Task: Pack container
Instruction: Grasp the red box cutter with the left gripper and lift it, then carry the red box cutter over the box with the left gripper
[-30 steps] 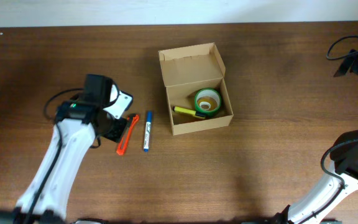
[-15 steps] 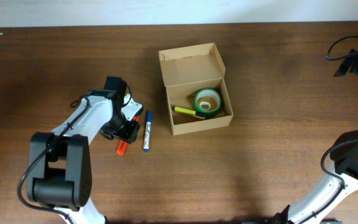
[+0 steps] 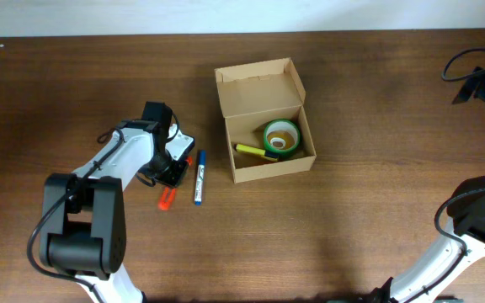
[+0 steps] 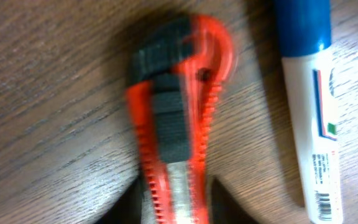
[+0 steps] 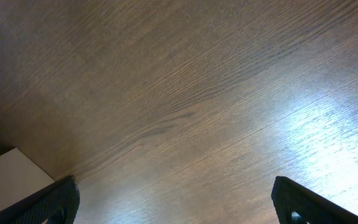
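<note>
On the counter (image 3: 352,236), the box (image 3: 259,87) holds tape (image 3: 281,137) and highlighter (image 3: 255,151), marker (image 3: 199,178) waits outside; your left hand (image 3: 173,173) straddles the cutter (image 4: 176,124), grip unclear, right hand (image 5: 176,202) open.

Matt cardboard container (image 3: 259,88) on grained wooden table (image 3: 352,219).

The dark wooden table (image 3: 352,210) is carrying three things directly. An open brown cardboard container (image 3: 258,87) is sitting near its middle. A blue-and-white marker (image 3: 199,178) is lying at the container's eight o'clock, and an orange utility knife (image 3: 166,199) is lying just beside the marker, at its nine o'clock.
</note>
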You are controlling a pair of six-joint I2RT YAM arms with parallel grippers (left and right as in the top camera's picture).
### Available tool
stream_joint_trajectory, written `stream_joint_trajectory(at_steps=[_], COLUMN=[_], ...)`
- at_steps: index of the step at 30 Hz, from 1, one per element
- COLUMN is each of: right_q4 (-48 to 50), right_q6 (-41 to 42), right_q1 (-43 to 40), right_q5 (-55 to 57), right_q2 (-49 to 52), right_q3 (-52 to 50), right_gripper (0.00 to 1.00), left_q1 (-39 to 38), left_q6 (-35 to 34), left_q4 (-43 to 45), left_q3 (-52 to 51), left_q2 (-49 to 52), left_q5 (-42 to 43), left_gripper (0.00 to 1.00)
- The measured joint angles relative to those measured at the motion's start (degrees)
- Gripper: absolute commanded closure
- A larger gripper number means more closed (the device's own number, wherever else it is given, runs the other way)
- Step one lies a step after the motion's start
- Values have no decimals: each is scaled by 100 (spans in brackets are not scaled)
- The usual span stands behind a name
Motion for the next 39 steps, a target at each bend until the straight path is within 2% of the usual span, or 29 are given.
stream_joint_trajectory(at_steps=[2, 18, 31, 39], right_q4=[0, 0, -2, 0], right_q6=[2, 0, -2, 0], right_q1=[0, 0, 0, 0], right_q5=[0, 0, 0, 0], right_q2=[0, 0, 0, 0], right_q3=[0, 0, 0, 0], right_gripper=[1, 1, 1, 1], left_q1=[0, 0, -9, -494], left_q6=[7, 31, 155, 1117], left_q4=[-4, -223, -1467, -2361], left_q3=[37, 284, 2608, 4572], left_q2=[0, 50, 70, 74], left_q5=[2, -68, -240, -260], left_gripper=[98, 98, 98, 99])
